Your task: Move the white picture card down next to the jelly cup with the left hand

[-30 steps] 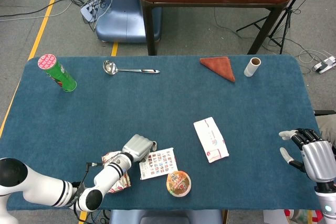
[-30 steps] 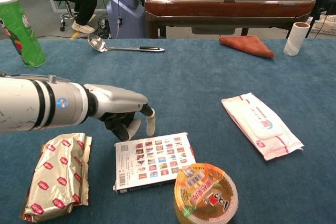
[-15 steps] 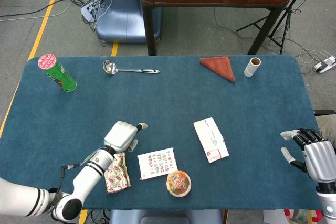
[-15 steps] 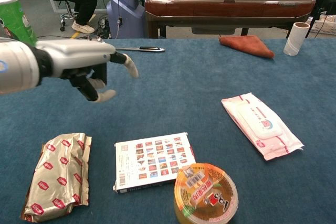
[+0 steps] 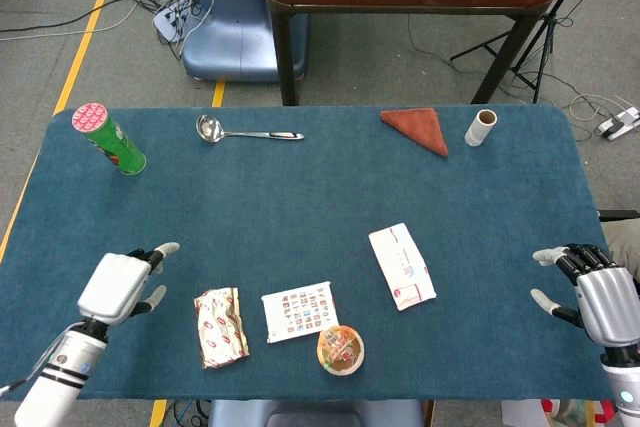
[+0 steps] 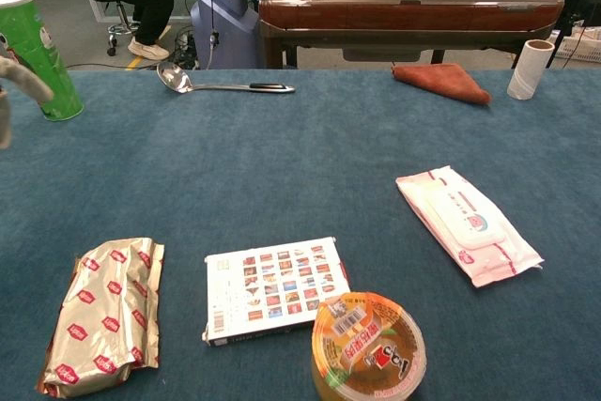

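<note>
Blue felt covers your table [image 5: 300,207], and on it you have one of each thing: one white picture card [image 5: 299,311], one jelly cup [image 5: 340,349], one gold snack packet [image 5: 221,325], one white wipes pack [image 5: 402,266], one green canister [image 5: 109,138], one metal ladle [image 5: 245,131], one reddish cloth [image 5: 416,129] and one cardboard roll [image 5: 481,127].

Your picture card lies flat in the lower middle of the head view, its lower right corner touching the jelly cup's rim. The chest view shows this more closely: the card [image 6: 273,290] sits just upper left of the cup [image 6: 368,348], with the packet [image 6: 102,315] further left.

Your left hand [image 5: 121,284] hovers at the lower left of the head view, well apart from the card, fingers spread and holding nothing. Only its fingertips [image 6: 21,79] show at the left edge of the chest view. Your right hand [image 5: 590,292] appears at the lower right of the head view alone, fingers apart and empty.

Both views show tiles on the wooden table [image 6: 413,2] beyond.
</note>
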Tool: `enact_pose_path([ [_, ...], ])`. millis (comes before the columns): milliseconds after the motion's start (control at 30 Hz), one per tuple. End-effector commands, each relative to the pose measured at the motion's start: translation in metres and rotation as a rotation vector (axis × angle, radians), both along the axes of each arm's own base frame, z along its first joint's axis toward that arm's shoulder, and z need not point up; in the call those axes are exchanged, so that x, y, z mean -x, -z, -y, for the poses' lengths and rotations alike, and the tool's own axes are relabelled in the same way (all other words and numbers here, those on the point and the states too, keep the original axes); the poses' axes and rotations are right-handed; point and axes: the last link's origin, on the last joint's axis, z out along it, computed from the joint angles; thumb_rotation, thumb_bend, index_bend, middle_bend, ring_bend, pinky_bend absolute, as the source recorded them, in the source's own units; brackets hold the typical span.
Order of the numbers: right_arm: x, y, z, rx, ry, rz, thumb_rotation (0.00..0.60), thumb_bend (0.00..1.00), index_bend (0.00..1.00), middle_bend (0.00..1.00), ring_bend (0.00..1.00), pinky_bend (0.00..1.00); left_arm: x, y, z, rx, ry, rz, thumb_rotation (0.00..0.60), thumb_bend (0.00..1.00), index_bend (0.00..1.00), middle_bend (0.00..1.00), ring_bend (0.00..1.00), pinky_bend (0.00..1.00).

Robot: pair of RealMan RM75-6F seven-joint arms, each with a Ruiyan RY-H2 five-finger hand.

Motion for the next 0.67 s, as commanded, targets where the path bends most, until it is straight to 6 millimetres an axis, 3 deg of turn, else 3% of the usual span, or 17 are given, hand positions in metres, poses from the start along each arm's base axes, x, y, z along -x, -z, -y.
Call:
enact_pose_path([
  [33,0.001,0.0,0.0,-0.015,0.001,0.001,0.6,0.0,0.42,0.47,0.36,0.37,0.028,-0.016,0.029,-0.061,-0.037,-0.069,0.6,0.35,0.27,0.44,0.44,0.72],
  [300,0.002,-0.001,0.0,0.028,0.041,-0.043,0.6,0.02,0.42,0.47,0.36,0.37,0.064,-0.028,0.062,-0.184,-0.158,-0.084,0.6,0.35,0.28,0.44,0.43,0.68],
  [667,0.006,-0.001,0.007,0.04,0.071,-0.034,0.6,0.08,0.42,0.47,0.36,0.38,0.085,-0.039,0.062,-0.242,-0.159,-0.057,0.6,0.35,0.31,0.44,0.42,0.67],
])
